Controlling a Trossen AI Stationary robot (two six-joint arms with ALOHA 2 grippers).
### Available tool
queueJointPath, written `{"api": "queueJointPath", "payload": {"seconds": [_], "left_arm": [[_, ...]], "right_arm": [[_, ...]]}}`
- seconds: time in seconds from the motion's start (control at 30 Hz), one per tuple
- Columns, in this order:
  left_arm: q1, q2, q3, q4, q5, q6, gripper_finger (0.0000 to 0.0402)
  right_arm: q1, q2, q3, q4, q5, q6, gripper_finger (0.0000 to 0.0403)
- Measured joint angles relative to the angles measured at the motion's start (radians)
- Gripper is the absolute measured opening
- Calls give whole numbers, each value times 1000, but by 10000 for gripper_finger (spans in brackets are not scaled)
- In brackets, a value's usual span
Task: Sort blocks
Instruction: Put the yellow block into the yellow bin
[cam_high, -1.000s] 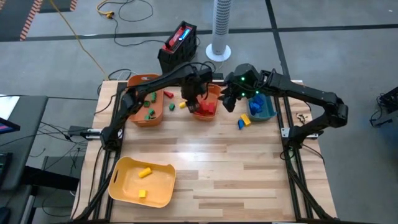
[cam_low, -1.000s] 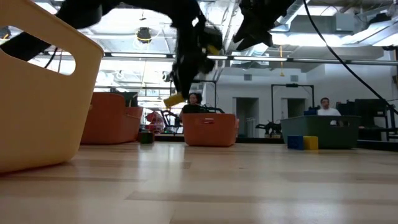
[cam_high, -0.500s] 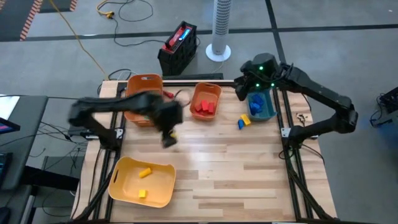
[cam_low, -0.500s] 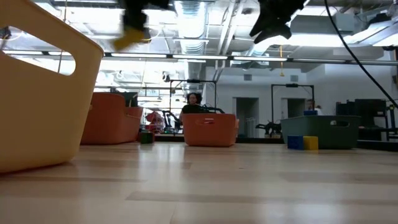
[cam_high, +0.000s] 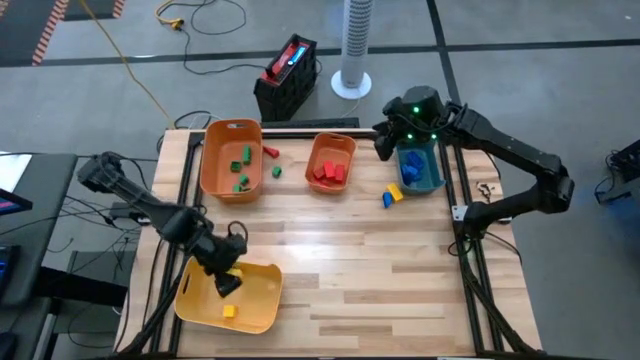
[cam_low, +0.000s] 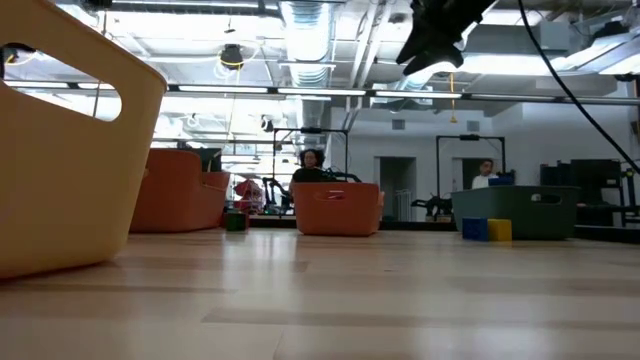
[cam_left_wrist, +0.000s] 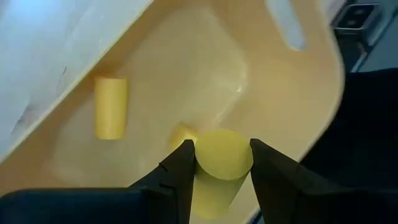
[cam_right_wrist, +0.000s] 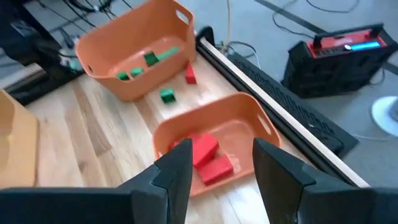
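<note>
Wooden slats of the table (cam_high: 400, 270) carry four bins, each gathering one colour, which explains where everything sits. Left pincer (cam_left_wrist: 217, 163) hangs over the yellow bin (cam_high: 262, 300) near the front corner, its fingers narrowed on a yellow cylinder block (cam_left_wrist: 217, 163); that grip makes sense because two yellow blocks already lie in the bin, one long block (cam_left_wrist: 111, 107) beyond the fingertips and another (cam_left_wrist: 181, 135) just beside the left finger, half hidden. My judgement is that the held piece is about to be let go here, since the pincer is directly above the bin floor.

Right pincer (cam_right_wrist: 221, 163) waits high at the far side of the table, by the teal bin (cam_high: 432, 180); its fingers stand partly apart with nothing between them. Ahead of it, below the fingertips, sits the small orange bin (cam_right_wrist: 261, 124) with red blocks (cam_right_wrist: 208, 155), and farther off the large orange bin (cam_right_wrist: 112, 43) holding green blocks (cam_right_wrist: 152, 58).

Still unsorted, by the look of it: a red block (cam_right_wrist: 190, 75) and a green block (cam_right_wrist: 166, 95) on the bare wood between the orange bins, and a blue and yellow pair (cam_high: 391, 194) near the teal bin
</note>
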Motion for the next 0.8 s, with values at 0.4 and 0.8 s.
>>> {"api": "queueJointPath", "payload": {"seconds": [0.4, 0.8], "left_arm": [[-3, 133, -65, 22, -17, 64, 124], [62, 122, -57, 41, 74, 102, 223]], "right_arm": [[10, 2, 0, -2, 0, 20, 179], [25, 2, 0, 5, -1, 26, 179]]}}
